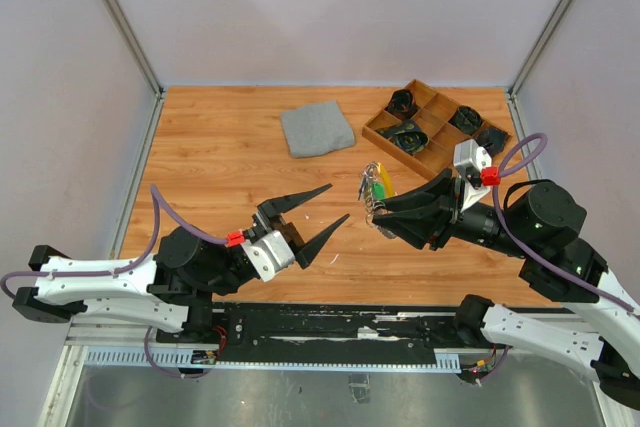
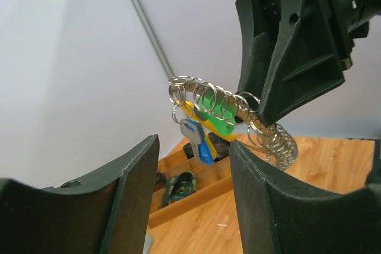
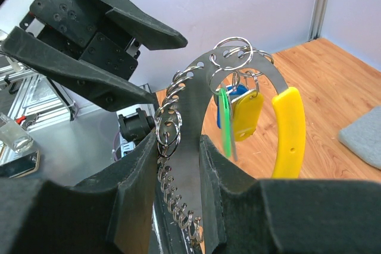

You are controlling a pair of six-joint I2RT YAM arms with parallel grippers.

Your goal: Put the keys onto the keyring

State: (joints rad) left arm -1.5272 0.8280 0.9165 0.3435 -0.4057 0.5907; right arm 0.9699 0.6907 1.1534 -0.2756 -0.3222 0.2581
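Clamping the keyring point(image 3: 191, 117) firmly, the right end effector point(image 3: 178, 150) shows keys point(image 3: 245, 114) dangling; the left end effector point(image 1: 337, 203) gapes wide nearby.

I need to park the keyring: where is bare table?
The table is bare left of the grey cloth, out to its left edge, and between cloth and left gripper. Crowded at right: wooden tray, right gripper holding the keyring.
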